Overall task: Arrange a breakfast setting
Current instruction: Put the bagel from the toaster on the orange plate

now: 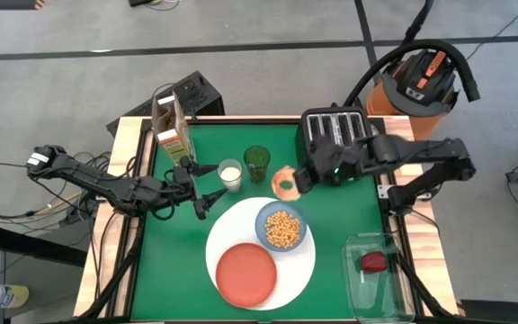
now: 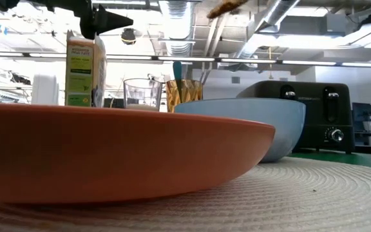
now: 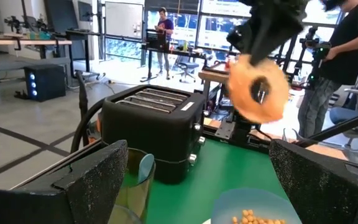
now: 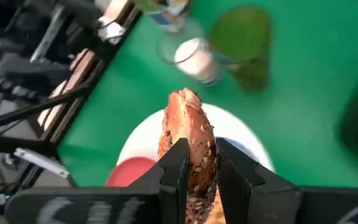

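A large white placemat [image 1: 286, 270] lies at the table's near middle. On it rest a smaller orange-red plate [image 1: 245, 274] and a light-blue bowl [image 1: 281, 227] of cereal. A blue-handled spoon [image 2: 177, 69] stands in a green glass [image 1: 257, 163]. My right gripper [image 1: 297, 183] is shut on a seeded bagel [image 1: 283, 184], in the air between the toaster and the bowl. My left gripper [image 1: 200, 200] is open and empty, left of the white placemat, near a glass of milk [image 1: 230, 175]. My right gripper pinches the bagel between its two fingers [image 4: 174, 163], one on each flat face, at the part of the ring nearest the wrist [image 4: 197, 163]. The fingers come from the table's right, slanting down. The bagel stands on edge, lifted clear of the table.
A black four-slot toaster [image 1: 335, 135] stands at the far right. A carton [image 1: 171, 126] stands at the far left. A clear plastic container [image 1: 376, 274] with a red thing inside sits at the near right corner. People stand in the room beyond the table [image 3: 347, 43].
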Tool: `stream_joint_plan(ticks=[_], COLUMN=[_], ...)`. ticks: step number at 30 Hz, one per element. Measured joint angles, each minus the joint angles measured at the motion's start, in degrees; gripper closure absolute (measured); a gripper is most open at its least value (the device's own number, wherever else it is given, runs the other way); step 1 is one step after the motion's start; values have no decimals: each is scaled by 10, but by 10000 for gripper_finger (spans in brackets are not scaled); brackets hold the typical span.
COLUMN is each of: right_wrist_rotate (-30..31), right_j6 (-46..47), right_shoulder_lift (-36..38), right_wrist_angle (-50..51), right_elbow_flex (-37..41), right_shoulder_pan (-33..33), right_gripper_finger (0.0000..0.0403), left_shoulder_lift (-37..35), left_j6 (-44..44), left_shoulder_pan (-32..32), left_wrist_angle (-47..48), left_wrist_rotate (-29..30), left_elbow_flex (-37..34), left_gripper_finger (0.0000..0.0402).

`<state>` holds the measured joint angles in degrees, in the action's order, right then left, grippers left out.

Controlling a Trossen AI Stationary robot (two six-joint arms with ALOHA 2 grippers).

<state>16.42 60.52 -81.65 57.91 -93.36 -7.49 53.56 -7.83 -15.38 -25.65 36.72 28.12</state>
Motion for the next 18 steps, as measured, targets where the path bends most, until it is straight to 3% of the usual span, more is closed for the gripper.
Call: stream_joint_plan(ticks=[6, 18], right_wrist_rotate=[0, -64], right_j6=[20, 27], right_shoulder_lift=[-58, -162], right_wrist_angle=[-79, -200], right_elbow_flex=[0, -1], right_shoulder_pan=[-48, -127], right_gripper_finger=[316, 316], left_shoulder_lift=[0, 0], left_j6=[0, 8], left_shoulder_pan=[0, 4], left_wrist_angle=[18, 42], left_wrist_rotate=[-4, -4], left_elbow_flex=[0, 0], left_gripper_finger=[23, 23])
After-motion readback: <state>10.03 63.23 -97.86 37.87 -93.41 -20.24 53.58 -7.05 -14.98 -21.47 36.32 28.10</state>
